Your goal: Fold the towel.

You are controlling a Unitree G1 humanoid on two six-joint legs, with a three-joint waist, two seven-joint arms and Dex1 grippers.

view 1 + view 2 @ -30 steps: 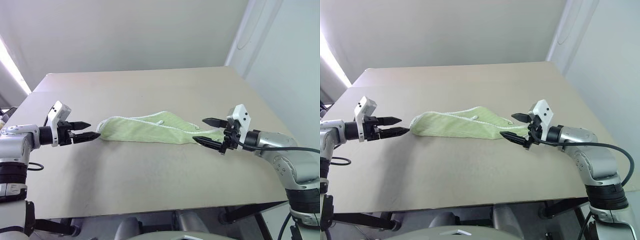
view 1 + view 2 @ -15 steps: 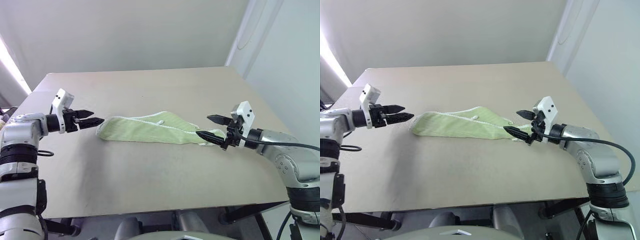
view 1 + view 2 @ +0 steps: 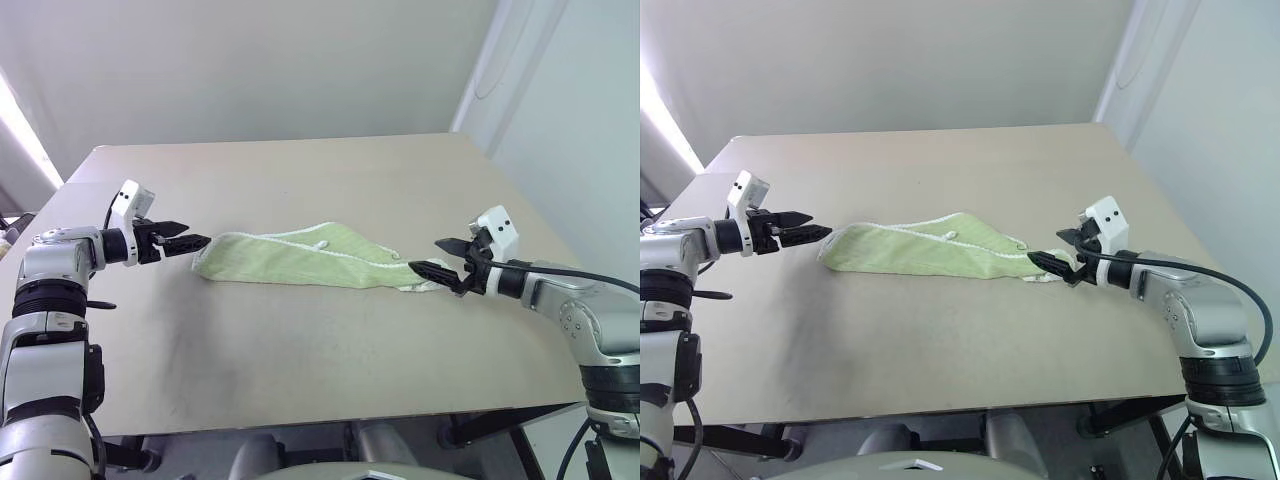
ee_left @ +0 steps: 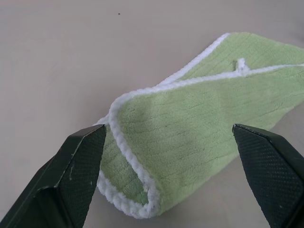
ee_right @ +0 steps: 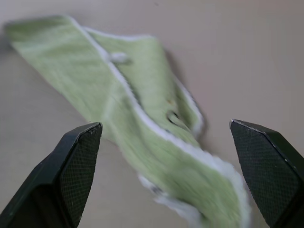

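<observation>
Towel: the towel (image 3: 300, 260) lies on the counter (image 3: 300, 180), bunched into a long, narrow strip that runs from the robot's left to its right, roughly midway across the surface.
Towel look: light yellow-green with a white stitched edge; a small white loop (image 3: 321, 244) sits on its upper layer near the middle.
Towel left end: in the left wrist view the end (image 4: 137, 190) is doubled over, its white edging curling round in a rounded fold.
Towel right end: a crumpled corner with white edging (image 3: 1040, 277), lying close by the right hand's lower finger; whether they touch cannot be told.
Left hand: the left hand (image 3: 187, 240) is released, fingers apart, holding nothing. It points along the counter toward the towel's left end and sits just beside it, not touching.
Right hand: the right hand (image 3: 442, 256) is released too, fingers spread one above the other, gripping nothing. It points toward the towel's right end.
Right wrist view: the towel strip (image 5: 142, 118) runs away between the two spread fingers.
Counter: plain beige top, with the towel lying on it.
</observation>
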